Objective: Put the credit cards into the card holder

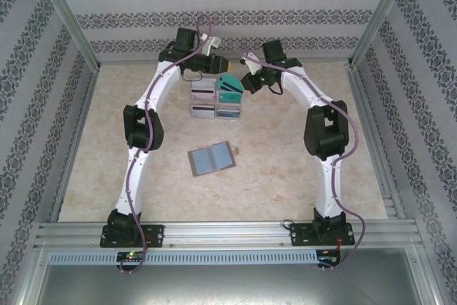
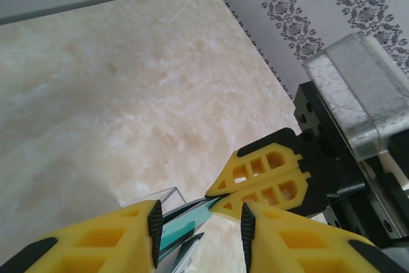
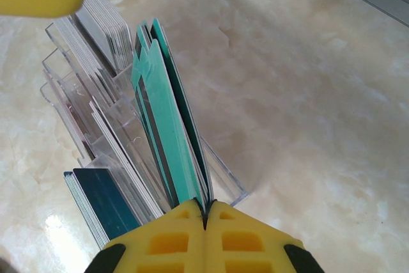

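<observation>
Pinching teal credit cards [image 3: 167,126] in the clear tray [image 3: 225,180], the right pincer [image 3: 204,217] faces the half-open left pincer [image 2: 199,238]; card holder [image 1: 212,158] lies open nearby.

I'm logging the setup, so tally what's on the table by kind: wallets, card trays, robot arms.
Open bluish-grey bifold card holder: 1
Clear plastic six-compartment tray: 1
White jointed robot arms: 2, left and right
Total: 4

Bare tabletop [image 1: 285,155] around card holder [image 1: 212,158]
</observation>
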